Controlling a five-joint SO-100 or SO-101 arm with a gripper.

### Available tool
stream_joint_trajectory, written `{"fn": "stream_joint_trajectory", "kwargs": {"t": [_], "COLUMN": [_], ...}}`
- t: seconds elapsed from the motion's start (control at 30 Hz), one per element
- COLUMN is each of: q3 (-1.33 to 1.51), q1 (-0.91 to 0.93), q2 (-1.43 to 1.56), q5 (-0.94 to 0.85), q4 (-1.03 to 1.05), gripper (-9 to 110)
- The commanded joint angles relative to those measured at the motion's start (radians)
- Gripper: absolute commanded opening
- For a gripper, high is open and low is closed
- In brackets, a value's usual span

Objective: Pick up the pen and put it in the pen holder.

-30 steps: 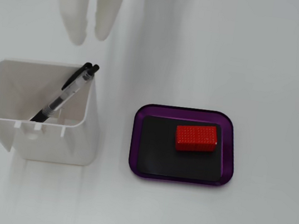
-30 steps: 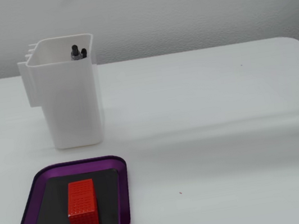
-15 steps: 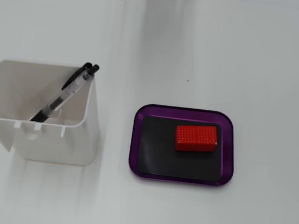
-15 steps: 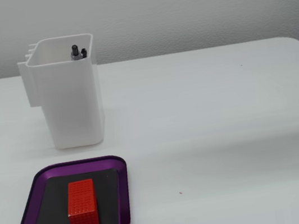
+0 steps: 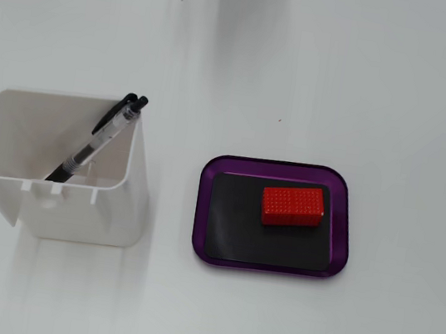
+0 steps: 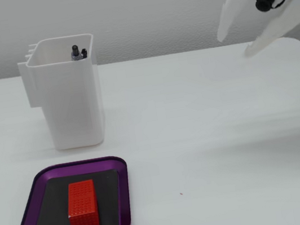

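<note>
Since the pen already leaned inside the holder at nine o'clock from the tray, the empty gripper, jaws apart, risked only bumping that holder

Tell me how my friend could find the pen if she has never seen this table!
Look for the tall white pen holder, the only box-shaped cup on the white table, standing apart from the purple tray. Inside it, one pen leans against one wall, its black top poking just past the rim. It is long, thin, clear and black, unlike the chunky red block on the tray.
</note>
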Motion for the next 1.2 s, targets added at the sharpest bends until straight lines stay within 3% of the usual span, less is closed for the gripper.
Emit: {"fn": "stream_joint_trajectory", "kwargs": {"t": [0.0,0.13,0.4,0.6,0.7,1.17], "q3": [0.245,0.405,0.592,0.646,0.65,0.65], "q1": [0.008,0.0,0.009,0.011,0.003,0.011], "q2": [0.25,0.477,0.411,0.411,0.411,0.411], "q5": [-0.006,-0.005,-0.003,-0.005,-0.005,0.003], "q4": [-0.11,-0.14,-0.143,-0.138,-0.138,-0.15], "gripper": [9,9,9,8,-1,0]}}
